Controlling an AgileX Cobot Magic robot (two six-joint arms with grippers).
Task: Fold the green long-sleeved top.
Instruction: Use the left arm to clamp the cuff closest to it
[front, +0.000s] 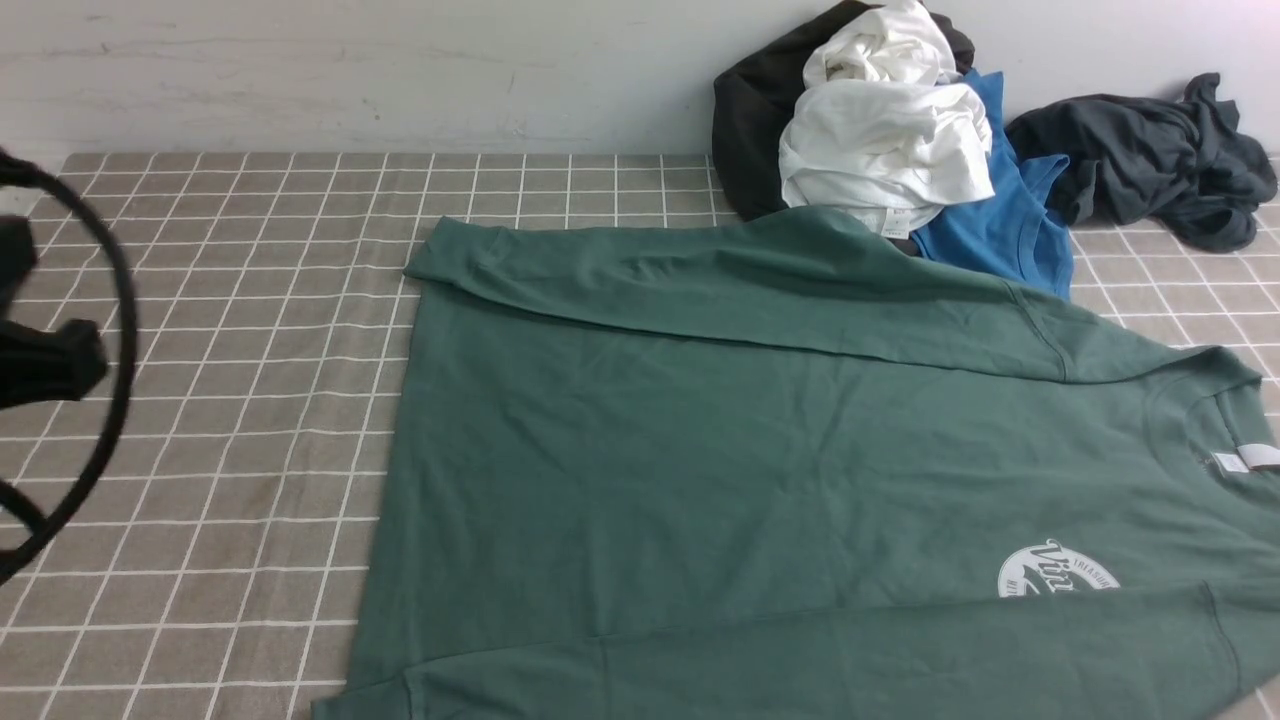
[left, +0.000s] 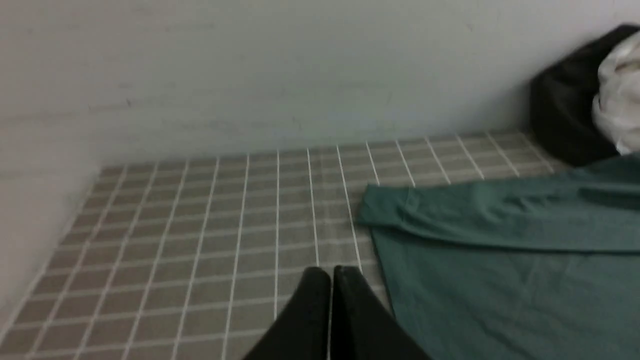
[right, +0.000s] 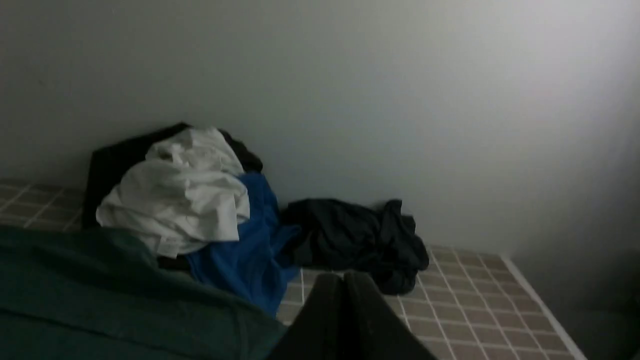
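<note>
Hanging shut and empty, the left gripper (left: 330, 274) and the right gripper (right: 344, 278) sit over the checked tablecloth (front: 230, 400).
The left gripper has its two black fingers pressed together, above bare cloth beside the green long-sleeved top (front: 750, 450). The right gripper is pinched closed too, near the blue T-shirt (front: 1000, 235) and a dark grey garment (front: 1150, 160). The top lies flat on the middle and right of the tablecloth, neck to the right, both sleeves folded over its body. The tablecloth is grey-brown with white lines. At the back, a white garment (front: 880, 140) sits on a black garment (front: 750, 110) against the pale wall (front: 350, 70).
</note>
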